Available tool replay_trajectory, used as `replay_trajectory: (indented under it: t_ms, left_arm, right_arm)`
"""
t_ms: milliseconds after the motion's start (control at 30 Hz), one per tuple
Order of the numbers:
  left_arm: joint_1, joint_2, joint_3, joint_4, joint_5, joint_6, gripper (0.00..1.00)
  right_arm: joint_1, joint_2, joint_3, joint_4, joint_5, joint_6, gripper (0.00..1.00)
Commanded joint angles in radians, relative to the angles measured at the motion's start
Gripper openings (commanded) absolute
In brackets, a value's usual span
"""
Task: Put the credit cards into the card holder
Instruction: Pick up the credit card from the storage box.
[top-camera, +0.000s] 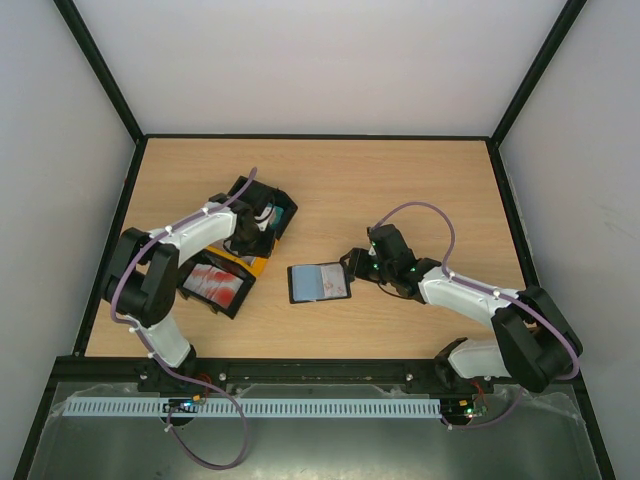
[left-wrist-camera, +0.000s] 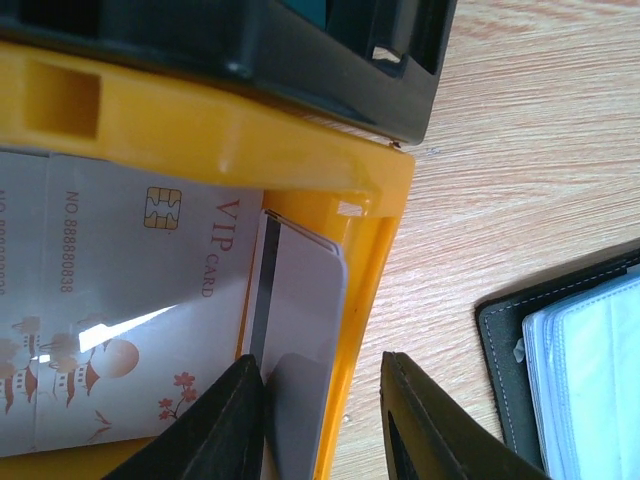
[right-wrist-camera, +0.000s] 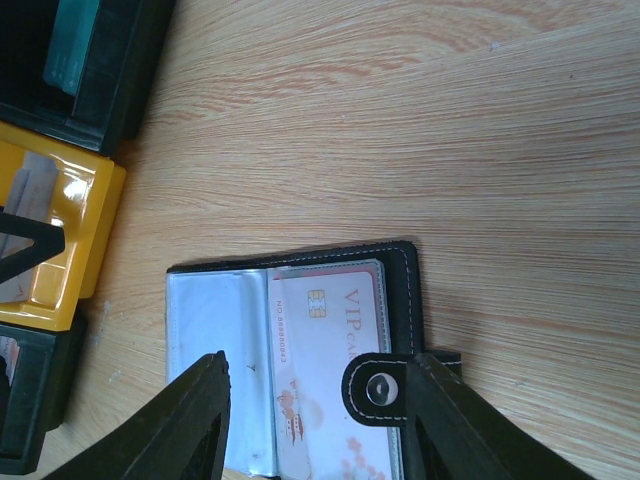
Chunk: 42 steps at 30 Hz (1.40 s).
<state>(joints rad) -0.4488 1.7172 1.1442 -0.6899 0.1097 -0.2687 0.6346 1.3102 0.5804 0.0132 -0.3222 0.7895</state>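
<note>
The card holder (top-camera: 320, 282) lies open on the table, with a white VIP card (right-wrist-camera: 330, 370) in its clear sleeve. My right gripper (right-wrist-camera: 320, 365) hangs open over it, one finger beside the clasp strap (right-wrist-camera: 378, 390). My left gripper (left-wrist-camera: 325, 420) is open at the yellow tray (left-wrist-camera: 200, 130). One finger is inside the tray and the other outside over the table. A whitish-grey card (left-wrist-camera: 300, 300) with a dark stripe leans on the tray wall between them. Another white VIP card (left-wrist-camera: 100, 320) lies flat in that tray. A teal card (right-wrist-camera: 70, 50) sits in a black tray.
Black trays (top-camera: 262, 205) adjoin the yellow one on both sides, and the near one holds a red-and-white card (top-camera: 215, 285). The card holder's edge (left-wrist-camera: 570, 350) shows at the right of the left wrist view. Black frame rails border the wooden table (top-camera: 400, 190).
</note>
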Motion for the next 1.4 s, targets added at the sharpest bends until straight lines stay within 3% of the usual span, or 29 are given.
replay_trajectory:
  t_ms: [0, 333, 1100, 1367]
  left_arm:
    - [-0.007, -0.029, -0.009, -0.018, 0.006, 0.002, 0.33]
    - [-0.006, -0.047, -0.014, -0.017, 0.0, 0.002, 0.31]
    - [-0.002, -0.06, -0.03, -0.004, -0.048, -0.004, 0.07]
    - [-0.001, -0.088, -0.017, -0.023, -0.046, -0.005, 0.06]
  right_arm:
    - [0.004, 0.013, 0.006, -0.006, 0.023, -0.009, 0.48]
    - [0.004, 0.012, 0.007, -0.01, 0.024, -0.007, 0.48]
    - [0.004, 0.017, 0.01, -0.01, 0.025, -0.005, 0.48]
    - [0.003, 0.019, 0.015, -0.012, 0.025, -0.006, 0.48]
